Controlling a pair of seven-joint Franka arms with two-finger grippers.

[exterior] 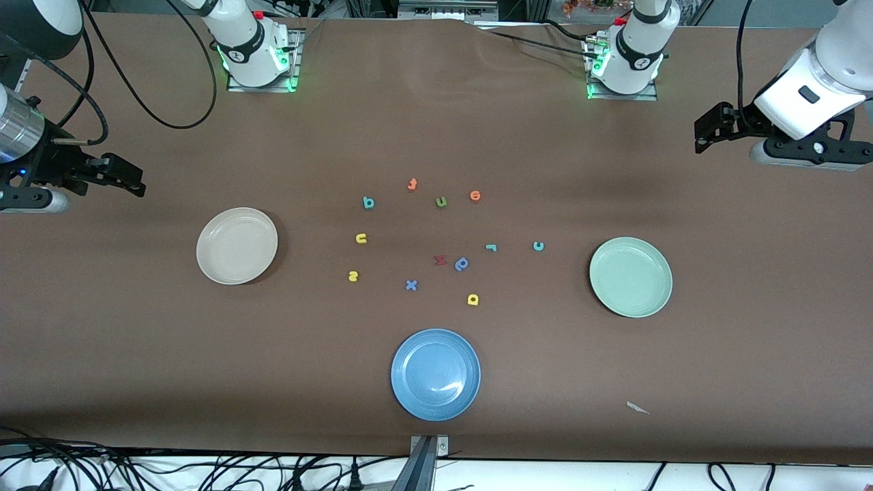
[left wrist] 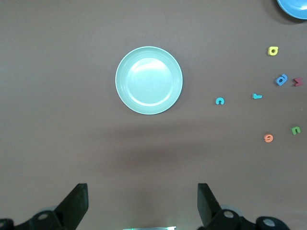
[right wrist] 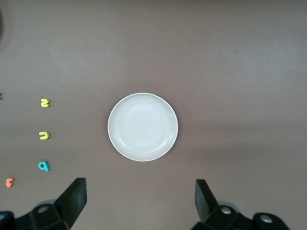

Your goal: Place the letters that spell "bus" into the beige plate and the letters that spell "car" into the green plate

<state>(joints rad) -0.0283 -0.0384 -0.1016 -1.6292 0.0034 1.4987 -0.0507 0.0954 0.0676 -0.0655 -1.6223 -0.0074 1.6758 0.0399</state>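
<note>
The beige plate (exterior: 237,245) (right wrist: 143,127) lies toward the right arm's end of the table and has nothing in it. Beside it lie the teal b (exterior: 368,202) (right wrist: 43,166), yellow u (exterior: 361,238) (right wrist: 44,135) and yellow s (exterior: 353,275) (right wrist: 45,103). The green plate (exterior: 630,277) (left wrist: 148,80), also bare, lies toward the left arm's end, near the teal c (exterior: 538,246) (left wrist: 219,101), teal r (exterior: 491,247) (left wrist: 257,96) and yellow a (exterior: 472,299) (left wrist: 273,51). Both grippers hang open with nothing in them: the right gripper (exterior: 136,183) (right wrist: 140,189) high above its end, the left gripper (exterior: 702,133) (left wrist: 142,191) above its own.
A blue plate (exterior: 435,374) lies nearest the front camera. Other letters lie among the task's own: an orange f (exterior: 412,184), a green u (exterior: 441,201), an orange round letter (exterior: 475,196), a red m (exterior: 440,260), a blue rounded letter (exterior: 462,264) and a blue x (exterior: 411,285).
</note>
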